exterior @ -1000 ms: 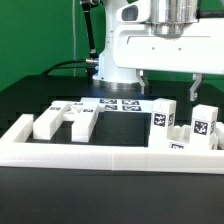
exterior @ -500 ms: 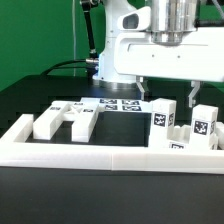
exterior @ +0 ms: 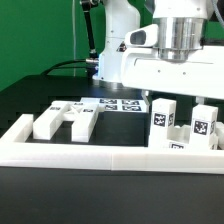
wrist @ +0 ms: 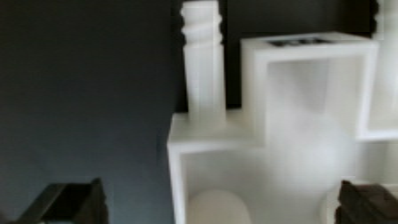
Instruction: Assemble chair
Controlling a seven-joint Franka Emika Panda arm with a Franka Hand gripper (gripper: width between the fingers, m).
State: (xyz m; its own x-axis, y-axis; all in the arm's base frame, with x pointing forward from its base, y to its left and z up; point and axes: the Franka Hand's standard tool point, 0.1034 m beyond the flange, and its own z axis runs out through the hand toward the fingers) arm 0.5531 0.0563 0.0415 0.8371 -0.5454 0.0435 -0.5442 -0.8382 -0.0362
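The chair is in loose white parts on the black table. Flat plates and bars (exterior: 70, 118) lie at the exterior view's left. Upright blocks with black-and-white tags (exterior: 165, 117) (exterior: 205, 124) stand at its right. My gripper (exterior: 176, 98) hangs just above those right-hand blocks, open and holding nothing. In the wrist view the two dark fingertips (wrist: 71, 200) stand far apart on either side of a white blocky part (wrist: 267, 130). That part carries a threaded peg (wrist: 201, 50) and a tagged frame (wrist: 302, 42). My gripper (wrist: 221, 205) touches none of it.
A long low white border wall (exterior: 100, 156) runs along the table's front and up its left side. The marker board (exterior: 121, 104) lies flat behind the parts. The robot's white base (exterior: 115, 65) stands at the back.
The gripper has come down and shifted slightly to the exterior view's right, closer over the right-hand tagged blocks. Its jaws have stayed open. No part has moved.
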